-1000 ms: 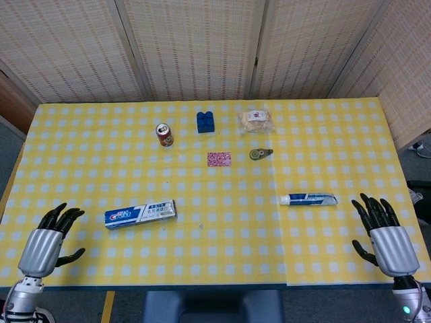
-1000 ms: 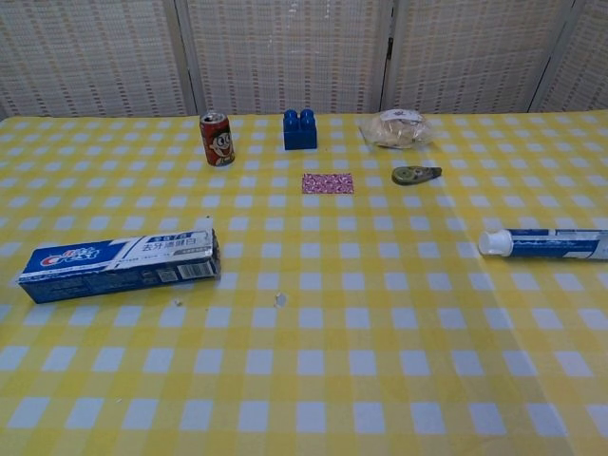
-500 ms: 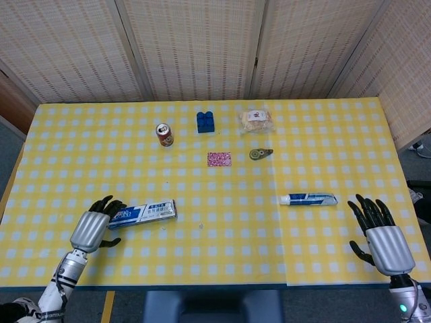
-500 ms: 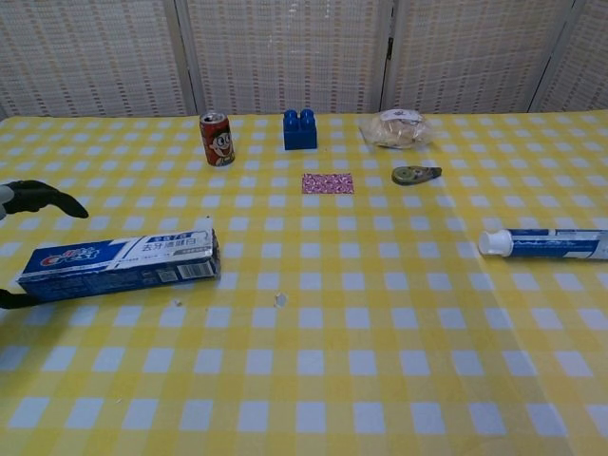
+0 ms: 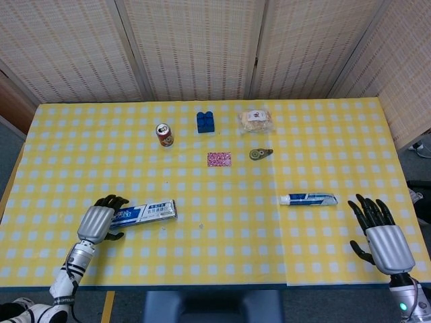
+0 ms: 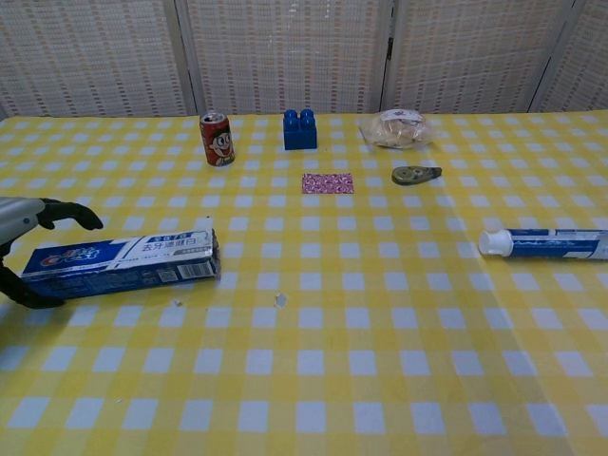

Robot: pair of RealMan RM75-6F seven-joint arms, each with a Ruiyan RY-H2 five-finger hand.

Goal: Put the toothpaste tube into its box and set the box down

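My left hand [image 5: 96, 223] sits at the left end of the toothpaste box [image 5: 145, 212], with fingers curled over the far side and thumb on the near side. I cannot tell if it really grips the box yet. The box lies flat on the yellow checked table [image 5: 215, 256]. My right hand [image 5: 384, 237] is at the near right edge, fingers spread, holding nothing. The toothpaste tube [image 5: 308, 199] lies just left of it, well apart from the box
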